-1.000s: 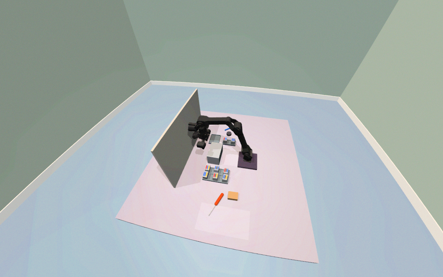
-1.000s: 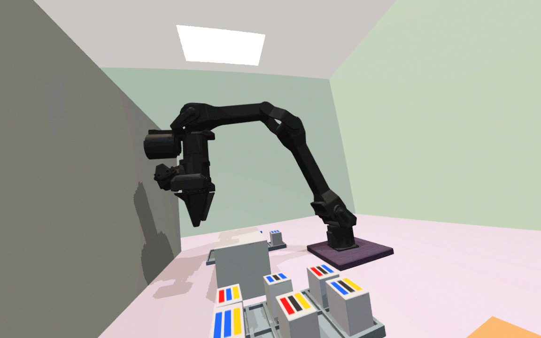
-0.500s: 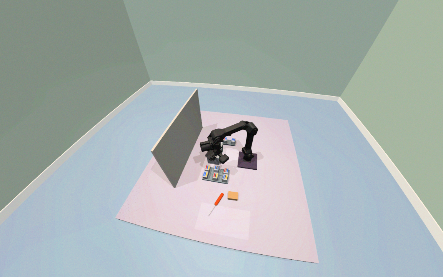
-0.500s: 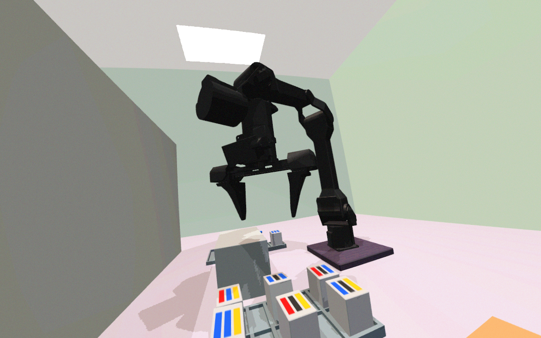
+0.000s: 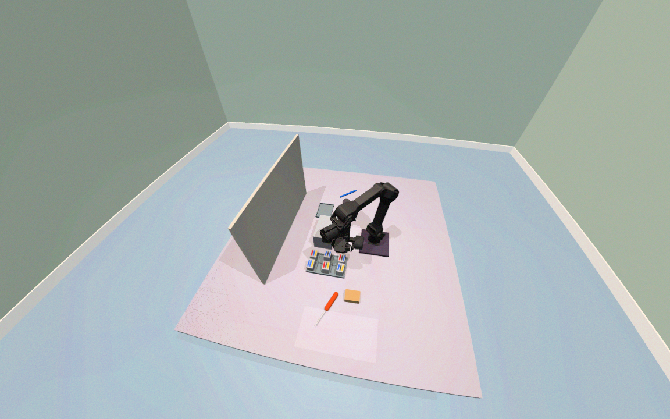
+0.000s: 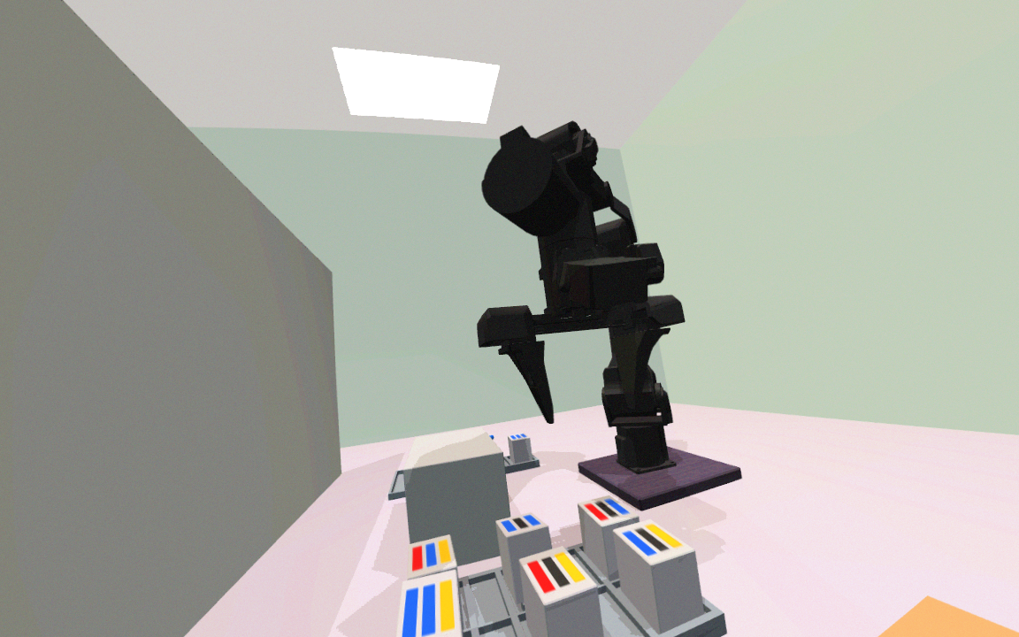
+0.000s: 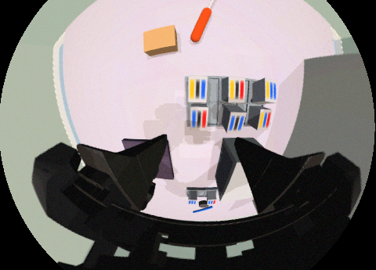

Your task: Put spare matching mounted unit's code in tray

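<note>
My gripper (image 5: 341,242) (image 6: 586,405) (image 7: 202,140) is open and empty. It hangs beside the grey mounted unit (image 5: 320,235) (image 6: 455,493), above the space between the unit and the arm's base plate (image 5: 374,249) (image 6: 687,473). A rack (image 5: 310,271) (image 6: 709,614) (image 7: 215,98) in front of the unit holds several grey spares with coloured stripe codes on top, such as a red-black-yellow one (image 6: 555,570) and a blue-black-yellow one (image 6: 654,539). The grey tray (image 5: 323,209) (image 6: 397,484) lies behind the unit. The unit's back face is hidden.
A tall grey panel (image 5: 270,213) (image 6: 117,356) (image 7: 329,109) stands left of the unit. A small second rack with two spares (image 6: 518,446) (image 7: 203,197) and a blue pen (image 5: 347,193) (image 7: 204,210) lie at the back. A red screwdriver (image 5: 330,301) (image 7: 200,25) and an orange block (image 5: 352,295) (image 7: 161,41) lie in front.
</note>
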You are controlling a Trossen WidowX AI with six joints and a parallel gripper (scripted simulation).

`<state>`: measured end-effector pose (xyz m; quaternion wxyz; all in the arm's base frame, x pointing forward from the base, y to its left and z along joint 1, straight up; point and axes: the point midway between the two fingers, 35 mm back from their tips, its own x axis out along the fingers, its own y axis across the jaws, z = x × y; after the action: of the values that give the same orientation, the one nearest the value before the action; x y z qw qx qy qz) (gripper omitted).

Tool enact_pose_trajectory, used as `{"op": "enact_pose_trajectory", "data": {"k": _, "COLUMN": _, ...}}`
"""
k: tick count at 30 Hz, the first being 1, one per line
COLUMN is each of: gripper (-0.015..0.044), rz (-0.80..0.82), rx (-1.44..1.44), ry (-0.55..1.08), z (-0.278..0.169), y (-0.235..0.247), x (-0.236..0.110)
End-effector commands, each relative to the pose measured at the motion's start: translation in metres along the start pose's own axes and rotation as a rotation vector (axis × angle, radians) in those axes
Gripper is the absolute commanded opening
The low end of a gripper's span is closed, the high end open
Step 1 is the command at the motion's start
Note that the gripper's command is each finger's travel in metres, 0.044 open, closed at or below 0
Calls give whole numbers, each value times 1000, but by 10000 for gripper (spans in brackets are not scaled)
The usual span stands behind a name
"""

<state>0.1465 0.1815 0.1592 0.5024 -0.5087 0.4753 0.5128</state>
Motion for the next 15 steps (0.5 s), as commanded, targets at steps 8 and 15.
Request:
{"op": "enact_pose_trajectory", "data": {"k": 8, "gripper": 300, "rz": 7, "rx": -10, "ry": 4, "z": -1, "y": 2, "x": 36}}
{"op": "enact_pose_trajectory", "data": {"k": 15, "gripper": 300, "rz": 7, "rx": -10, "ry": 4, "z": -1, "y": 1, "x": 41}}
